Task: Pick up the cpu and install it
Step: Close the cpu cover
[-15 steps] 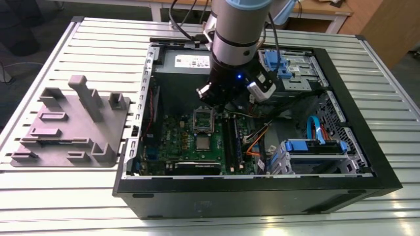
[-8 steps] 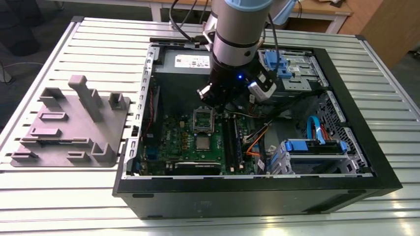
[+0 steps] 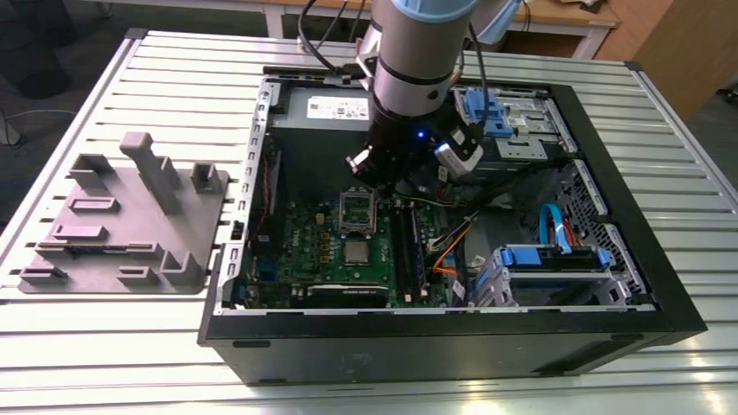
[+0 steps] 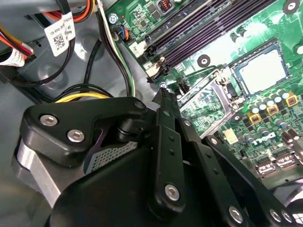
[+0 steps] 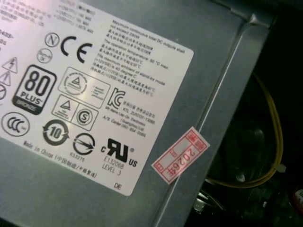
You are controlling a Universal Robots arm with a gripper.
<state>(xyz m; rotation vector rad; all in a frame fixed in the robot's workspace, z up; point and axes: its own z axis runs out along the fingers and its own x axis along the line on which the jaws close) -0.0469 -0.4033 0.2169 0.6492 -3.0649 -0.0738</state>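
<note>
Ribbed metal table (image 3: pixel 116 363) bearing open black computer case (image 3: pixel 461 346), green circuit board (image 3: pixel 311 251) on its floor. Black linkage gripper (image 3: pixel 386 180) poised above board beside raised hinged metal frame (image 4: pixel 208 92); jaws fully shut, empty. Small square silver-topped cpu (image 4: pixel 262 71) lying flat, metal face up, within dark socket surround, near but clear of jaws, below and ahead of them, beyond raised frame. Square outline, hence no long axis; edges parallel to long black memory slots (image 4: pixel 213 28).
</note>
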